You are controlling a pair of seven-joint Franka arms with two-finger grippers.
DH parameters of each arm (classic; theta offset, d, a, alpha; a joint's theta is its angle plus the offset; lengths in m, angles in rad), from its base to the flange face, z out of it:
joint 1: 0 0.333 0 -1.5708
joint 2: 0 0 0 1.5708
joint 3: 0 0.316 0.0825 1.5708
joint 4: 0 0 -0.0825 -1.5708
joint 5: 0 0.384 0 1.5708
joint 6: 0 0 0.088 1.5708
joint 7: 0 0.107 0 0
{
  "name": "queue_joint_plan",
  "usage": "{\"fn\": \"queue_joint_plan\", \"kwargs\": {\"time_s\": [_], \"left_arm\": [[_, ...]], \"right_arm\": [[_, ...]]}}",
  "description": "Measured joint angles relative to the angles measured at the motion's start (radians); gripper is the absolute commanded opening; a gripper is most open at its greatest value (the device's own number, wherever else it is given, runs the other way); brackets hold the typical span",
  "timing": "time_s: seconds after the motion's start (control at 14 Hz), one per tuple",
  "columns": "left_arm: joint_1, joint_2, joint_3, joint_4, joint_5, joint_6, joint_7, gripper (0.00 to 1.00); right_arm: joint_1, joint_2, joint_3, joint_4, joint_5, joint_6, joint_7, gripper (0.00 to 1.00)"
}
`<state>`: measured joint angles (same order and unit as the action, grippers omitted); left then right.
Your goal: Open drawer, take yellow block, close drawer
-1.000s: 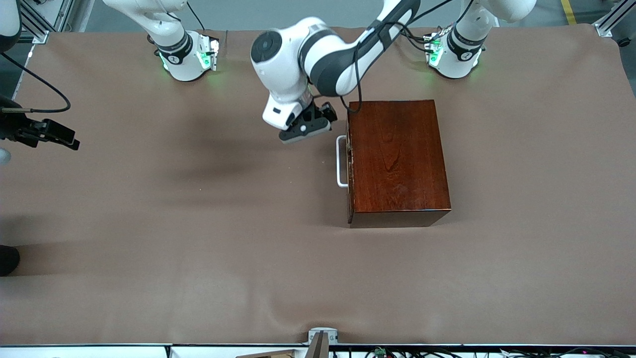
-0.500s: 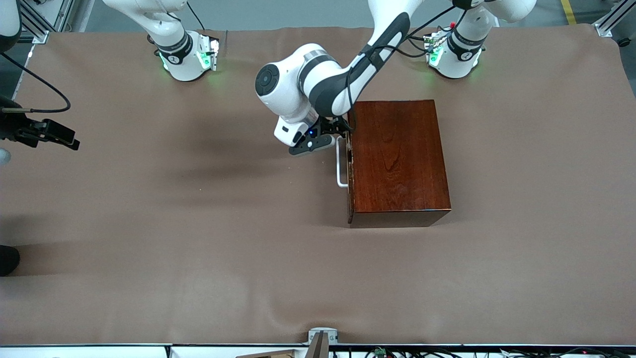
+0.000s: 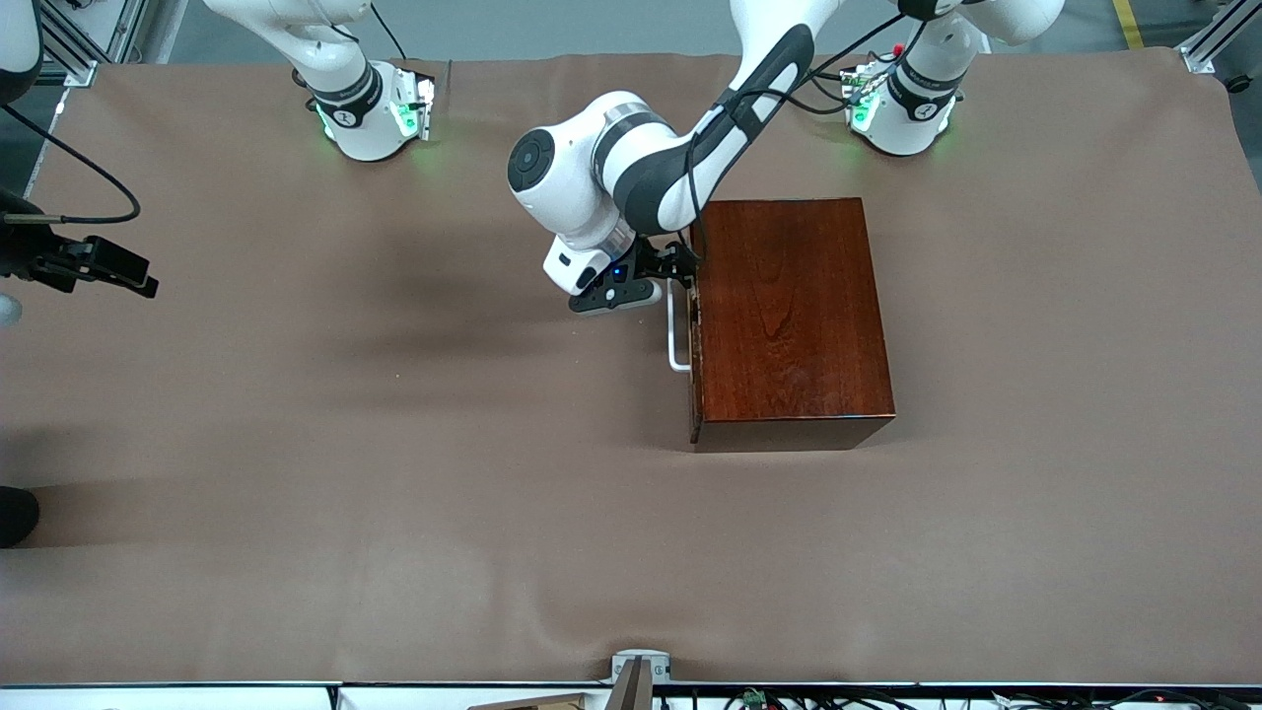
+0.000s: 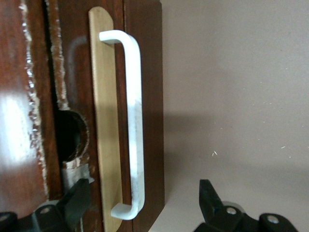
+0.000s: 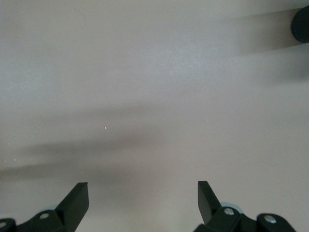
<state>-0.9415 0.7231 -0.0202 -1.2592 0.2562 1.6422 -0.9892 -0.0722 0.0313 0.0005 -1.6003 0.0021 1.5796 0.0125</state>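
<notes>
The mahogany box (image 3: pixel 789 316) stands mid-table toward the left arm's end, and the drawer in it is pushed shut. The drawer's white bar handle (image 3: pixel 675 330) faces the right arm's end of the table. My left gripper (image 3: pixel 673 268) hovers open at the handle's end that lies farther from the front camera. In the left wrist view the handle (image 4: pixel 135 125) runs between the gripper's (image 4: pixel 143 200) black fingers (image 4: pixel 210 198) without touching them. My right gripper (image 3: pixel 133 279) waits open over bare cloth at the right arm's end of the table (image 5: pixel 143 198). The yellow block is hidden.
Brown cloth (image 3: pixel 394 473) covers the whole table. A dark rounded object (image 3: pixel 15 515) pokes in at the right arm's end. A metal bracket (image 3: pixel 639 669) sits at the edge nearest the front camera.
The left arm has swung in and come down from beside the box to the handle's end. The right arm has not moved.
</notes>
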Motion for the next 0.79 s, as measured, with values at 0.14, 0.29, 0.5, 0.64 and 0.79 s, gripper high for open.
{"fn": "queue_joint_plan", "kwargs": {"time_s": [0.14, 0.29, 0.5, 0.64, 0.79], "left_arm": [[0.000, 0.014, 0.000, 0.000, 0.014, 0.023, 0.008, 1.00], [0.000, 0.020, 0.001, 0.000, 0.025, 0.054, 0.016, 1.00], [0.000, 0.032, 0.001, -0.001, 0.041, 0.106, 0.023, 1.00], [0.001, 0.044, 0.002, -0.001, 0.042, 0.124, 0.019, 1.00], [0.005, 0.050, 0.004, -0.001, 0.042, 0.129, -0.003, 1.00]], "right_arm": [[0.000, 0.000, 0.000, 0.000, 0.000, 0.000, 0.000, 1.00], [0.000, 0.000, 0.000, 0.000, 0.000, 0.000, 0.000, 1.00], [0.000, 0.000, 0.000, 0.000, 0.000, 0.000, 0.000, 1.00], [0.000, 0.000, 0.000, 0.000, 0.000, 0.000, 0.000, 1.00], [0.000, 0.000, 0.000, 0.000, 0.000, 0.000, 0.000, 1.00]]}}
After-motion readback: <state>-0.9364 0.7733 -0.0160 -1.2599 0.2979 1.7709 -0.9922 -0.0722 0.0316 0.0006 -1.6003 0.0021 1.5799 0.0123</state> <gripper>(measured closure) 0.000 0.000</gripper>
